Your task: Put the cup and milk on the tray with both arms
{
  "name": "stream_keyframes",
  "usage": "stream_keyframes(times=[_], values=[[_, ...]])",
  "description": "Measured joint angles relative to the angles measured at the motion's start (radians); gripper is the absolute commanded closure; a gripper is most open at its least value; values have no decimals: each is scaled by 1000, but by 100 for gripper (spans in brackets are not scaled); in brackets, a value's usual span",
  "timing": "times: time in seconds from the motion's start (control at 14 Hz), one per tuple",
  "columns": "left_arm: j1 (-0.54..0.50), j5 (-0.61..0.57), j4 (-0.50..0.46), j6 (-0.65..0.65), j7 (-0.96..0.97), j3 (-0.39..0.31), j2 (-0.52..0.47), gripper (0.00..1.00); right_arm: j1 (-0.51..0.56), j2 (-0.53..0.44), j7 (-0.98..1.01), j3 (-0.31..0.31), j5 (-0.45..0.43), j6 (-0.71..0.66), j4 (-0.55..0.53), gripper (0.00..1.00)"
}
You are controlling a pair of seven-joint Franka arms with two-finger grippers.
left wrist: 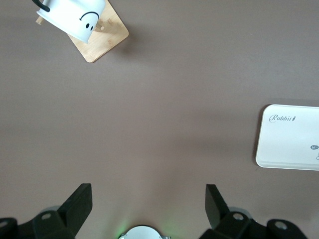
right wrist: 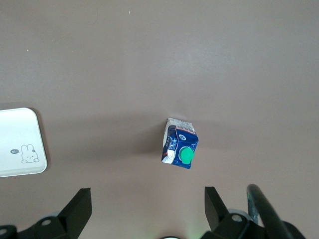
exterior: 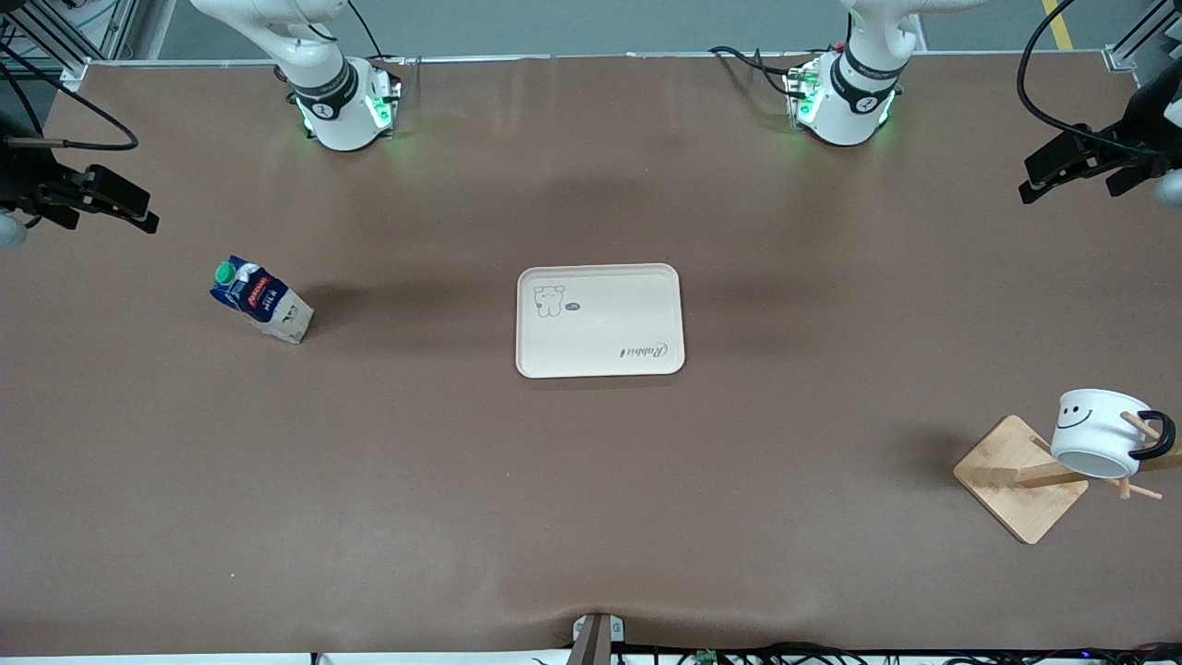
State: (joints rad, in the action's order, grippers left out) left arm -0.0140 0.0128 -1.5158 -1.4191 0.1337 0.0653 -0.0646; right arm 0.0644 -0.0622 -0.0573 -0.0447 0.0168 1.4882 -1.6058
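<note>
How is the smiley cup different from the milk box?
The cup is white with a black handle; the milk is dark blue with a green cap. The cup hangs tilted on a wooden rack; the milk stands on the table. The cup is round, the milk boxy. Neither is on the tray yet.

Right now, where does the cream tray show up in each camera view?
Front view: the tray lies flat at the table's middle, nothing on it.
Left wrist view: only its "Rabbit" end shows, cut by the picture's edge.
Right wrist view: only its drawing corner shows, cut by the edge.
Shared landmark: the brown table.
</note>
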Motion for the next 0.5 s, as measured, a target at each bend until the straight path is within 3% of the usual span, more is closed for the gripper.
stream_keyframes(times=[0.5], values=[[-6, 0, 7, 4, 0, -10, 0, 0, 0, 1, 0, 0, 0, 0, 0, 0]])
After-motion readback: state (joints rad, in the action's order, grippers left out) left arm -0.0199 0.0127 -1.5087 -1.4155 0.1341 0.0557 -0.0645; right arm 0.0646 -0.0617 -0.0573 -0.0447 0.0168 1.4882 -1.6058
